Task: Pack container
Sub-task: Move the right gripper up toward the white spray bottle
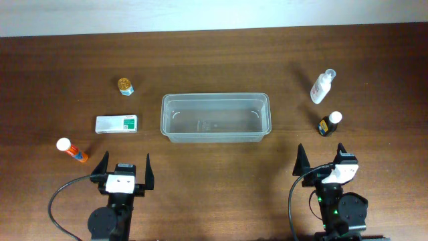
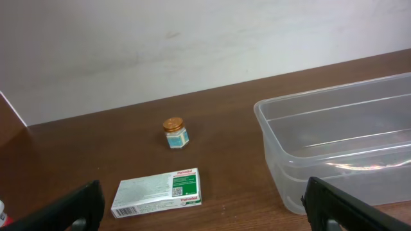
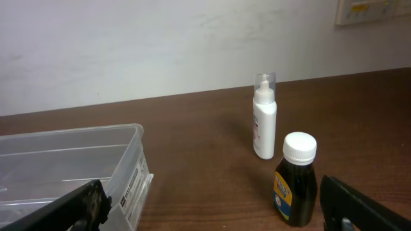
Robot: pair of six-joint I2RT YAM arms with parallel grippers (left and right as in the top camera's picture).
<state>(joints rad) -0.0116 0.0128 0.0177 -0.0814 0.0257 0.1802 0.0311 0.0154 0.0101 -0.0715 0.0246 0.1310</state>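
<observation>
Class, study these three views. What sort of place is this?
Probably a robotics lab or test bench, indoors: the left gripper and right gripper sit at a wooden table by a plain white wall, with a clear container set out.

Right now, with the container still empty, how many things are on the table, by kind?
Bottles: 3 (white spray bottle, dark brown bottle, orange bottle)
Jars: 1 (gold-lidded jar)
Boxes: 1 (white and green box)
Tubs: 1 (clear container)
Total: 6

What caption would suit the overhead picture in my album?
Empty clear tub; box, jar, orange tube left of it; white bottle, dark bottle right; left claw and right claw open.
</observation>
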